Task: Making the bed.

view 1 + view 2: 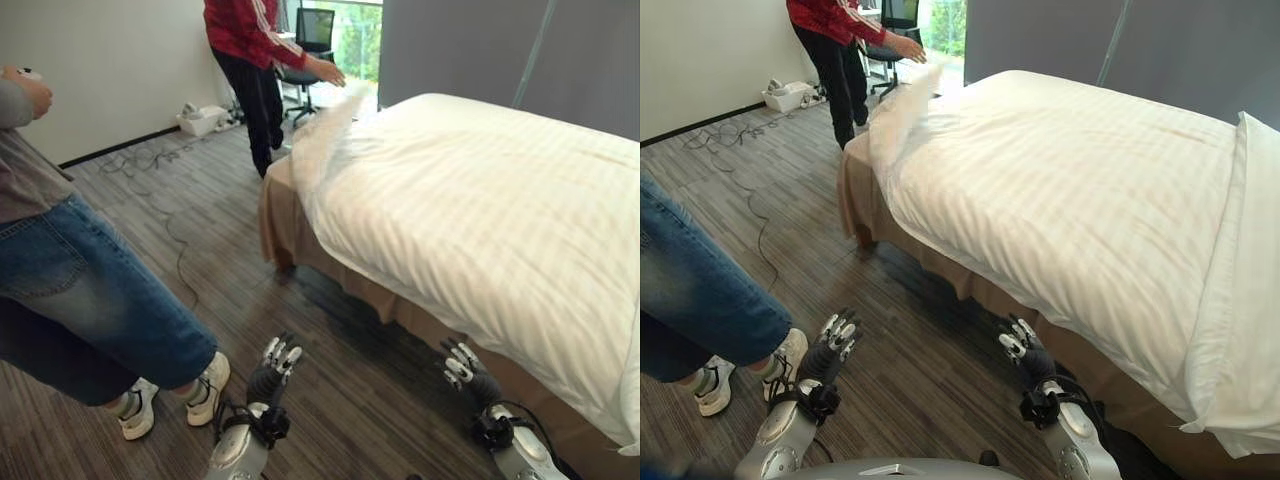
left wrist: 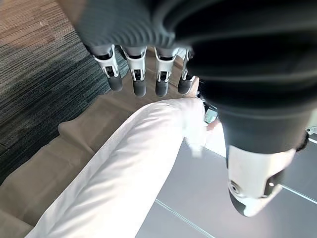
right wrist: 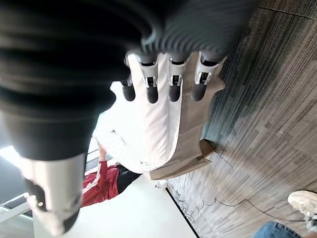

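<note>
Silver fingers relaxed and empty on both sides: your left hand [image 1: 277, 362] and right hand [image 1: 462, 366] hang low over the wood floor [image 1: 330, 400], short of the bed [image 1: 970, 290]. Beside you stands a person in jeans [image 1: 90, 300]. White duvet [image 1: 470, 220] covers the mattress; your right eye view adds a folded-back part of it. Farther off, a person in red [image 1: 250, 40] lifts the duvet's corner.

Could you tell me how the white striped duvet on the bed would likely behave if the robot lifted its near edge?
The white striped duvet probably drapes floppily: its far corner bends where the person in the red jacket lifts it. It looks puffy, so likely light for its bulk. Both hands hang open, clear of it.
</note>
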Tool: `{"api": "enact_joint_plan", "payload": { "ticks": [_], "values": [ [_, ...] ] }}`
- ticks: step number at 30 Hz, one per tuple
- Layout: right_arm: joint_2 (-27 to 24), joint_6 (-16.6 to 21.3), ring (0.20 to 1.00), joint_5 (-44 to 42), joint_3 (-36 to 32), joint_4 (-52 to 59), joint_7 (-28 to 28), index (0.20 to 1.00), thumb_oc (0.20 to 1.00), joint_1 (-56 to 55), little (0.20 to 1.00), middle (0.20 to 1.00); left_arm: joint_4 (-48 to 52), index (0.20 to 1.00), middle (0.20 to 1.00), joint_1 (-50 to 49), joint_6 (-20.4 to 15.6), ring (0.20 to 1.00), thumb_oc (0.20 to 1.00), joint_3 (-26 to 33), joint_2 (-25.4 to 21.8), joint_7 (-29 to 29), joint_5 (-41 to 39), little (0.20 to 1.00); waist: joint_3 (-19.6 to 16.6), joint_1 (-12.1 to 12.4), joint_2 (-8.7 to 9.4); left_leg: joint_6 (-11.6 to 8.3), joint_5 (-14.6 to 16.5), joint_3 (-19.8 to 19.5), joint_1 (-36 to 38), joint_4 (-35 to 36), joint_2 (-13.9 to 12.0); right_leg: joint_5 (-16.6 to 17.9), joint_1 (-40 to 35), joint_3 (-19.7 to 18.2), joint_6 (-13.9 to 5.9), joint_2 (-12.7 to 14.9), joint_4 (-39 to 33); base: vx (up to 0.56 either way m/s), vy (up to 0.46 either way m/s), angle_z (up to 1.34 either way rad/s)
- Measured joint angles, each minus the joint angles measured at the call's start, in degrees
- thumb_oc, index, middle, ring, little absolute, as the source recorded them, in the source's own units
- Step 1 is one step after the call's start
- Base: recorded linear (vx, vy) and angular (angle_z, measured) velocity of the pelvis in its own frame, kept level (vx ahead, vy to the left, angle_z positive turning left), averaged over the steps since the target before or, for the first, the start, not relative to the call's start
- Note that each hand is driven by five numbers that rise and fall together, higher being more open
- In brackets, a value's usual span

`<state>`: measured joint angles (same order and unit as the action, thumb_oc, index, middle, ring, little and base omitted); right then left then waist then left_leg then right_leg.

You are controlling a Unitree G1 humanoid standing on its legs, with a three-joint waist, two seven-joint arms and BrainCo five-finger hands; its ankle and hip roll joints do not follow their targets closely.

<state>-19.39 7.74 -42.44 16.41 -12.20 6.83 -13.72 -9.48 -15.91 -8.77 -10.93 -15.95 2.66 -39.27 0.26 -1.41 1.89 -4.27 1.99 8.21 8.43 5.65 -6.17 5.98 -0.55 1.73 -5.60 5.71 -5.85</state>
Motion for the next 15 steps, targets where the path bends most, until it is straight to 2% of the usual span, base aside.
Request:
{"api": "enact_joint_plan", "payload": {
  "ticks": [15],
  "values": [
    [0.0,0.0,1.000,-0.3,0.5,0.0,0.0,1.000,1.000,0.0,1.000,1.000,0.0,1.000,1.000,0.1,0.0,1.000,1.000,0.0,0.0,0.0,-0.4,1.000,0.0,0.0,-0.11,0.00,0.0,0.5,0.4,0.0,0.1,0.1,0.0,-0.5,-0.13,0.0,0.0,0.00,0.000,-0.01]
  ]
}}
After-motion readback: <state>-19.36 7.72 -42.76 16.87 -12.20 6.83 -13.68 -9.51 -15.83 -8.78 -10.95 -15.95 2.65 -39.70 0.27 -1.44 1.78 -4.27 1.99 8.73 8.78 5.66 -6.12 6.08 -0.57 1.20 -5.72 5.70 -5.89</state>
